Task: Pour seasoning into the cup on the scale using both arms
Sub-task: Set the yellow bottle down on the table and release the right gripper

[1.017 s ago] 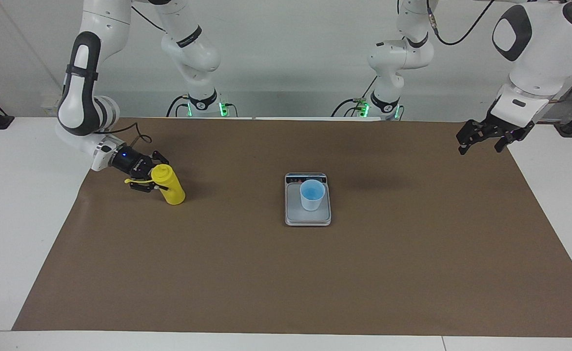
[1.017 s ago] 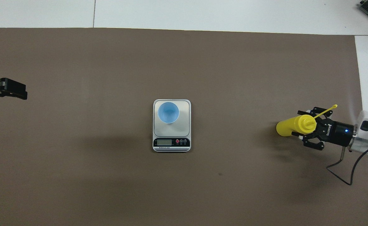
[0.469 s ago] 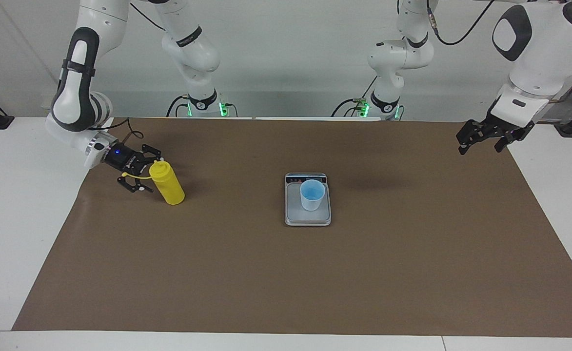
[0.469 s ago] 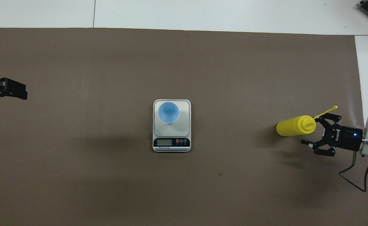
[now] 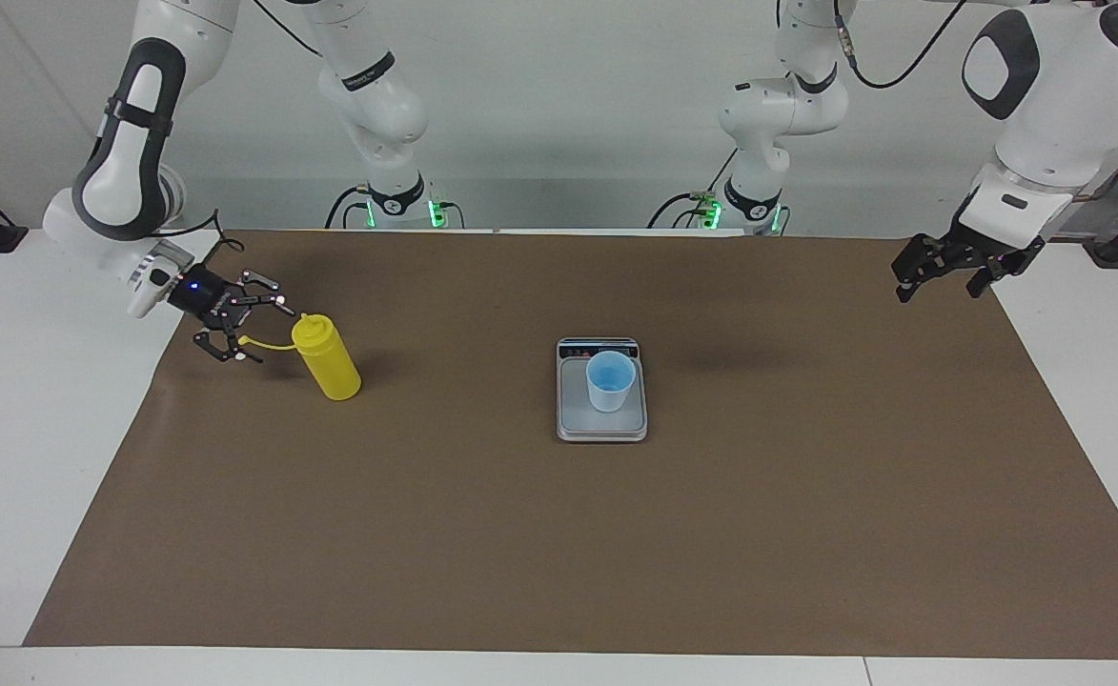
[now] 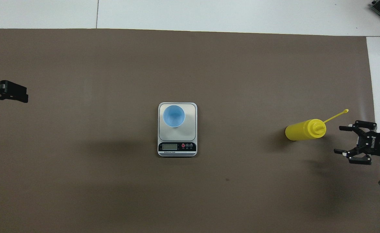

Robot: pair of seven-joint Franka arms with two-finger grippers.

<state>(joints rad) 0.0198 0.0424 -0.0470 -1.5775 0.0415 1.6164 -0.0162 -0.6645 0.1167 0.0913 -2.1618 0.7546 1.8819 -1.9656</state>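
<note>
Standing free near the worktop's edge, the seasoning [image 5: 328, 358] could topple if the right gripper's [image 5: 255, 329] empty, wide-open jaws snag its cap tether; the left gripper [image 5: 943, 268] waits, open, empty.

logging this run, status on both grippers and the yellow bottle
Right gripper open, beside yellow plastic squeeze bottle, apart. Left gripper open, waiting at table edge. Nothing in the way.
</note>
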